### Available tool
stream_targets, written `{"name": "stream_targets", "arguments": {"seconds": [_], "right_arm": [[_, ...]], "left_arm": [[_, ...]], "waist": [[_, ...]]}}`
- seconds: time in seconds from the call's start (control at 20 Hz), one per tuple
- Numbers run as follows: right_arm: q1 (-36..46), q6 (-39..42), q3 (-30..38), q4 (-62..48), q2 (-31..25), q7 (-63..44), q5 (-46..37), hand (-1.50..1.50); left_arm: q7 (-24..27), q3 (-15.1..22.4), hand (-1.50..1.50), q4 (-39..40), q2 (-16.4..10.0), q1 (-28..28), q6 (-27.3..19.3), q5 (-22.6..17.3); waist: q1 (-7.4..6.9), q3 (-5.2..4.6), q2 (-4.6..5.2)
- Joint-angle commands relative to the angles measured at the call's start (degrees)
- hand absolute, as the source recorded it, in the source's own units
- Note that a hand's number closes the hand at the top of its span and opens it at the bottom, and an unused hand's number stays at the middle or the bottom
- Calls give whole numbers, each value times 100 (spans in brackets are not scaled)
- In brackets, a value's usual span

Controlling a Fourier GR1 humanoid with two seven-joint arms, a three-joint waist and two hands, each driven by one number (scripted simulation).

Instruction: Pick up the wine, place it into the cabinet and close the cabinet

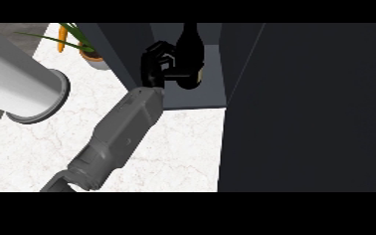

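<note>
The left hand (156, 62) curls its fingers round the wine bottle's (189, 44) body inside the cabinet (213, 82), a sensible hold on glass that is probably heavy, slick and breakable.

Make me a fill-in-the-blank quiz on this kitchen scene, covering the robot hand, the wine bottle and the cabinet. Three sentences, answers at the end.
1. The fingers of the robot hand are ___ around the dark wine bottle.
2. The bottle is held at the opening of the cabinet, whose door stands ___.
3. In the head view, the potted plant stands on the counter to the ___ of the cabinet.

Missing words: curled; open; left.
</note>
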State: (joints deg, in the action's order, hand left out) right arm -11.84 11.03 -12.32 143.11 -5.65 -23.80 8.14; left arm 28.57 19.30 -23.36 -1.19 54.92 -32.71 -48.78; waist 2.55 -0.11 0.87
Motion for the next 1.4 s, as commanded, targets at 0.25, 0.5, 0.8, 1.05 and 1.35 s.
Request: {"name": "stream_targets", "arguments": {"seconds": [0.25,0.5,0.8,1.05,1.35], "right_arm": [[36,-67,-162,606,116,-308,450,-150],[-475,59,-182,776,74,-186,465,-150],[-355,141,-115,636,118,84,448,-150],[-328,170,-185,604,146,91,445,-150],[-321,164,-186,923,24,-190,478,-150]], "left_arm": [[70,-40,-150,1007,-205,1028,-797,474],[-193,116,-150,1439,-216,1236,-856,752],[-115,-24,-150,1717,-181,1255,-868,792],[102,-56,-150,1848,-502,1035,-608,859],[422,-165,-150,1686,-453,987,-215,869]], "waist": [[76,6,9],[97,11,-16],[121,10,10],[131,6,34],[108,-1,31]]}}
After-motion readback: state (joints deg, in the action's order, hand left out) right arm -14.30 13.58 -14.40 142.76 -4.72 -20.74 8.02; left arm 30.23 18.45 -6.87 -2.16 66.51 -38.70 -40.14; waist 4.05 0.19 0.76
